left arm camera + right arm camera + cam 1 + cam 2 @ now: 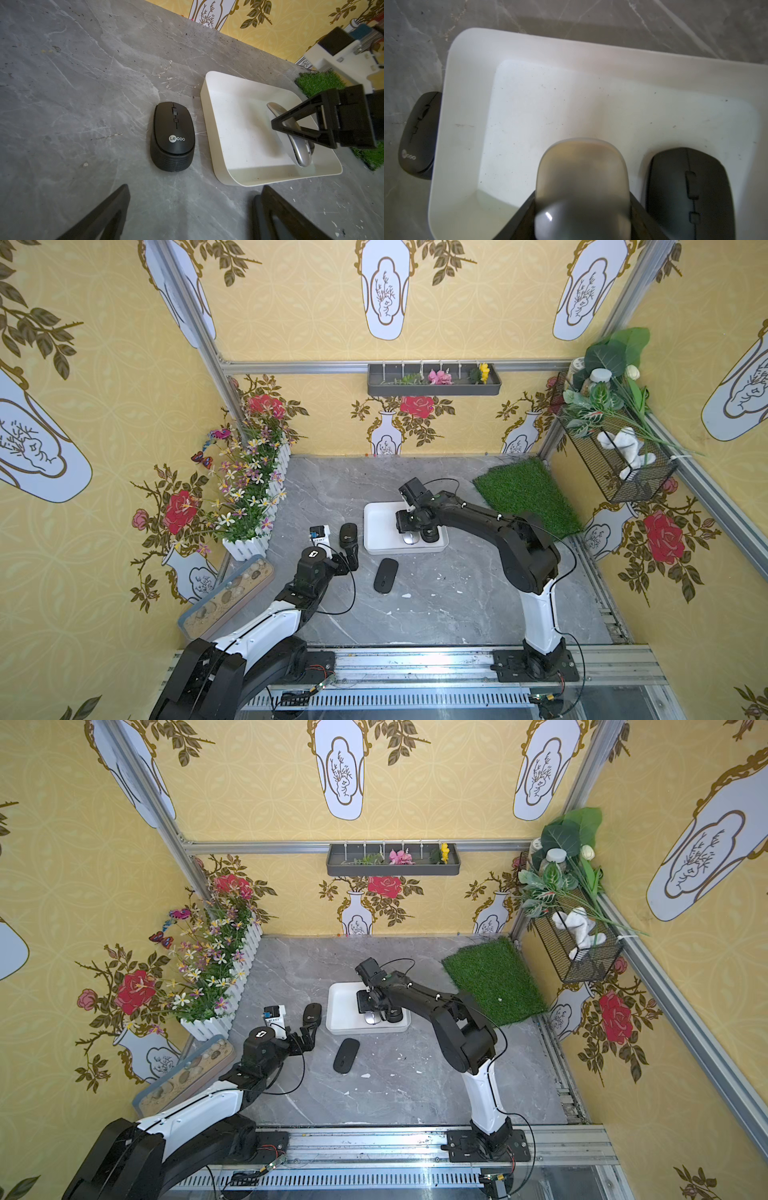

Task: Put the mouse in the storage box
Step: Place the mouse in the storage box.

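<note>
The white storage box (380, 526) sits mid-table in both top views, also (343, 1011). My right gripper (409, 527) hangs over it, shut on a silver mouse (581, 176) that is low inside the box (550, 104). One black finger (301, 128) crosses that silver mouse (301, 153). A black mouse (689, 193) lies in the box beside it. Outside, a black Lecoo mouse (173, 137) rests just left of the box. A flat black mouse (385, 575) lies on the table nearer the front. My left gripper (194, 188) stands open and empty just short of the Lecoo mouse (348, 535).
A white picket planter of flowers (253, 497) and a sand-and-pebble tray (226, 597) line the left side. A green grass mat (528, 497) lies back right. A wire basket (615, 464) and a dark grey flower tray (434, 387) hang on the walls.
</note>
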You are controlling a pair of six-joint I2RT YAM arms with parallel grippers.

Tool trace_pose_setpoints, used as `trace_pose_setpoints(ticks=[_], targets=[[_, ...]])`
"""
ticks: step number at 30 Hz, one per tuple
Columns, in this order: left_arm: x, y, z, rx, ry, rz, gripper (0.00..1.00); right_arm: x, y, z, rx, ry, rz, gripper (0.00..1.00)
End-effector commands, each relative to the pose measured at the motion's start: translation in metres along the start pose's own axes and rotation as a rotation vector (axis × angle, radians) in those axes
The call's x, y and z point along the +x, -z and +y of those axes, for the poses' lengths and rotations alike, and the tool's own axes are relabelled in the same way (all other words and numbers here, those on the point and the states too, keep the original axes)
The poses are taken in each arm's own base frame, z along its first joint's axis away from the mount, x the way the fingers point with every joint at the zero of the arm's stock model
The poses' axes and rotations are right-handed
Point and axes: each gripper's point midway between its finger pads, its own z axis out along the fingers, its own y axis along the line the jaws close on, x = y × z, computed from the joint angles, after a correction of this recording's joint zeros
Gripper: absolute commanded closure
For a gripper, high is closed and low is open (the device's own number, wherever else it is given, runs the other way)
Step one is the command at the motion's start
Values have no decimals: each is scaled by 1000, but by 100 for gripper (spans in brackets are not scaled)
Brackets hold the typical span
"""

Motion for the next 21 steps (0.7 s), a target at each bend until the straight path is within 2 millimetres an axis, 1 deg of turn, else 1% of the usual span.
trace_pose_setpoints(ticks=[1, 7, 12, 14, 19, 20, 21], targets=[[-3, -2, 2, -15, -2, -7, 0, 3, -10, -5, 63, -23, -6, 35], [-3, 0, 2, -11, 1, -10, 0, 3, -22, -23, 185, -24, -26, 36], [-3, 1, 2, -10, 2, -12, 0, 2, -25, -35, 249, -10, -31, 38], [-3, 1, 2, -11, 1, -15, 0, 1, -23, -38, 265, -8, -33, 40], [-3, 1, 2, -13, 1, -13, 0, -3, -14, -45, 298, -13, -57, 40], [-3, 1, 2, -15, 3, -15, 0, -3, -12, -47, 302, -18, -61, 38], [-3, 1, 3, -21, 5, -18, 0, -5, -10, -46, 300, -20, -70, 34]])
